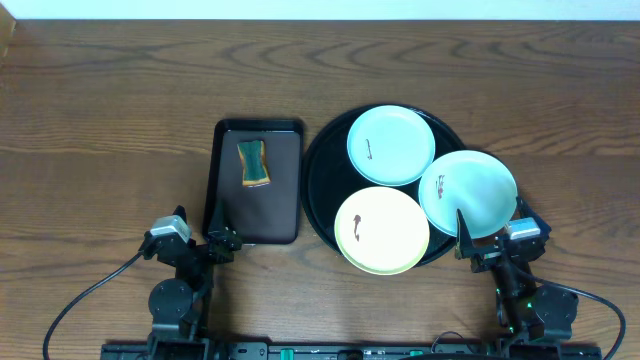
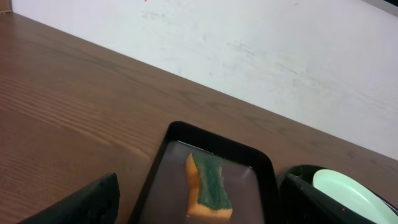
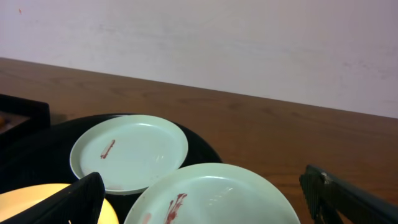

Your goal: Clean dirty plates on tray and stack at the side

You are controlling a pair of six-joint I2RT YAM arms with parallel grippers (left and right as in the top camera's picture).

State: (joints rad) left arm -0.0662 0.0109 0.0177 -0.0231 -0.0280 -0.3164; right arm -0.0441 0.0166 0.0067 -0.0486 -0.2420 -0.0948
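Broadly, we see a brown wooden table (image 1: 100, 100) beneath a white wall (image 2: 280, 50). Its large round glossy black tray (image 1: 318, 190) carries the far mint plate (image 1: 391, 145), right mint plate (image 1: 468, 192) and yellow plate (image 1: 382, 230), flat, face up, round, no long axis. Our left gripper (image 1: 222, 241) and right gripper (image 1: 490, 238) stand spread, empty.

- The left arm (image 1: 180, 268) is black and jointed, with a silver-grey block on top.
- Its left cable (image 1: 85, 295) is black and runs toward the near-left corner.
- The right arm (image 1: 520, 275) matches, with a small green light.
- Its right cable (image 1: 605, 305) is black too.
- The fingers (image 2: 93, 202) are matte black wedges.
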